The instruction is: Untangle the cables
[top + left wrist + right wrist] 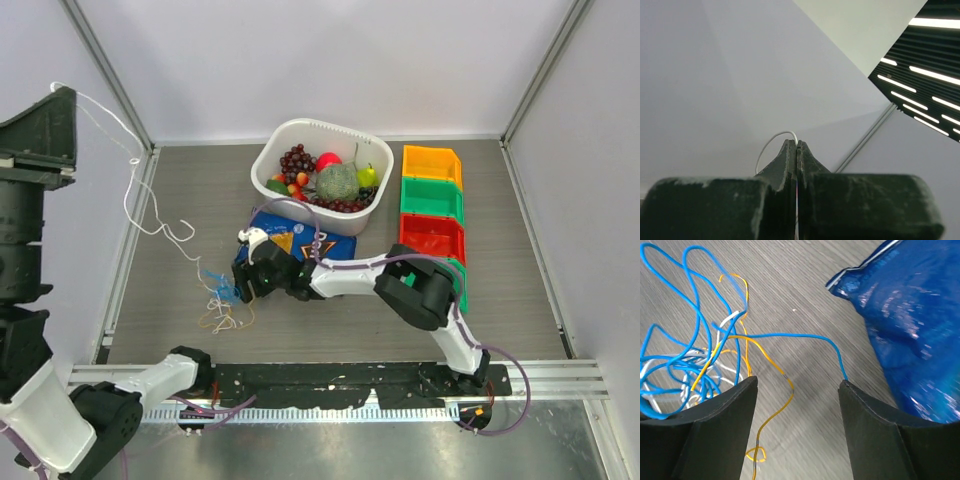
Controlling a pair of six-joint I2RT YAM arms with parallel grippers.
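A grey wood-grain table point(520, 300) sits inside a white-walled enclosure, seen from above. At the back stands a white basket point(268, 160) of fruit, with a blue bag point(290, 238) in front of it and a column of yellow, green and red bins point(432, 165) to the right.

The left arm is raised high at the left edge. The left gripper point(62, 95) is pinched fully closed on a white cable point(134, 157), whose end loops out just above the closed fingertips in the left wrist view point(796, 145). From there the cable slopes down along the left wall and trails across the table into the tangle of cables point(222, 300), a small loose knot of blue, yellow and white near the front left.

The right arm reaches leftward across the table, so it is much the nearer arm. The right gripper point(245, 285) hangs low just beside the knot, between it and the blue bag.

In the right wrist view the right gripper point(797, 385) is spread wide and holds nothing. Most of the tangle point(685, 365) lies by its left finger. A blue cable point(790, 336) runs crosswise over the gap, its end at the right fingertip. A yellow cable point(775, 360) runs lengthwise down between the fingers. Closing now would probably catch the yellow strand.
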